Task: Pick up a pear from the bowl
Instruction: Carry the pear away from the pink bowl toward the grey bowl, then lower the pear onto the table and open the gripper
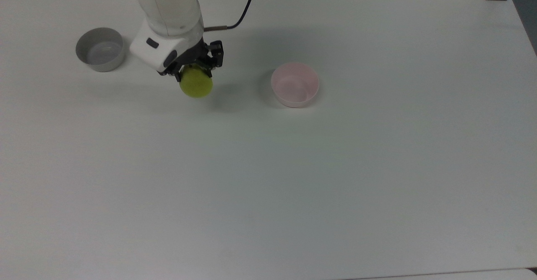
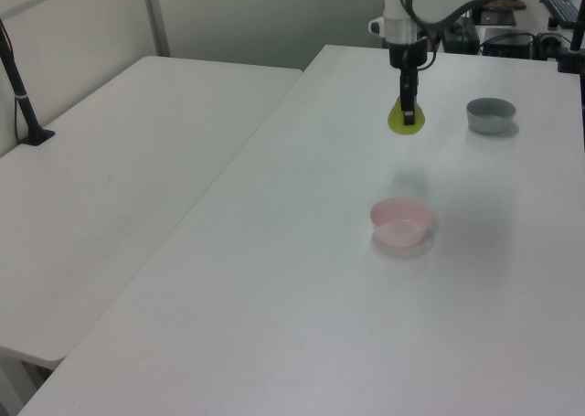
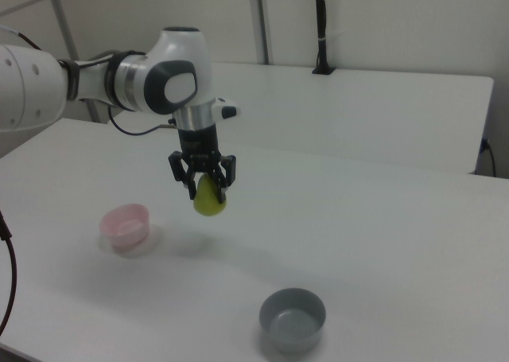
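Black two-finger gripper [image 3: 203,188] clamped on the small yellow-green pear [image 3: 209,200]; right view shows it hanging clear above the white table [image 1: 293,179], top view hides its neck under the arm. Small pale pink bowl [image 1: 295,84] holds nothing; small grey bowl [image 1: 100,49] likewise, pear between them.

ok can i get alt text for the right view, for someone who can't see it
A white robot arm holds a yellow-green pear in its gripper above a white table. An empty pink bowl sits on the table toward the right view's left, and an empty grey bowl sits nearer the camera, toward the bottom.
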Motion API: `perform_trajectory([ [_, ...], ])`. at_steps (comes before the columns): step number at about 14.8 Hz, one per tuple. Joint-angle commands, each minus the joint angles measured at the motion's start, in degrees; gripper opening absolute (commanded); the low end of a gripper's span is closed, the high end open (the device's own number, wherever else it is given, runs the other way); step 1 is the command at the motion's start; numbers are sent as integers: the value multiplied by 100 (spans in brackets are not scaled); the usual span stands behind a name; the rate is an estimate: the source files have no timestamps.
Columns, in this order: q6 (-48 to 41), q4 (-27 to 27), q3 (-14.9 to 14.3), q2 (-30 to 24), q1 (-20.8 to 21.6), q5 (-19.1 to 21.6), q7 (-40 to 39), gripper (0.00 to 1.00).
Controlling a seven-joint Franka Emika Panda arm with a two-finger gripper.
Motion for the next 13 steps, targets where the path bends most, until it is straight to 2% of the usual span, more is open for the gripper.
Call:
perform_trajectory([
  [1, 314, -114, -12, 202, 46, 15, -6, 39],
  [10, 481, -132, 6, 632, 82, 59, -33, 43],
  [12, 612, -149, 15, 668, 125, 59, -33, 44],
  [13, 622, -167, 15, 712, 152, 59, -41, 48],
])
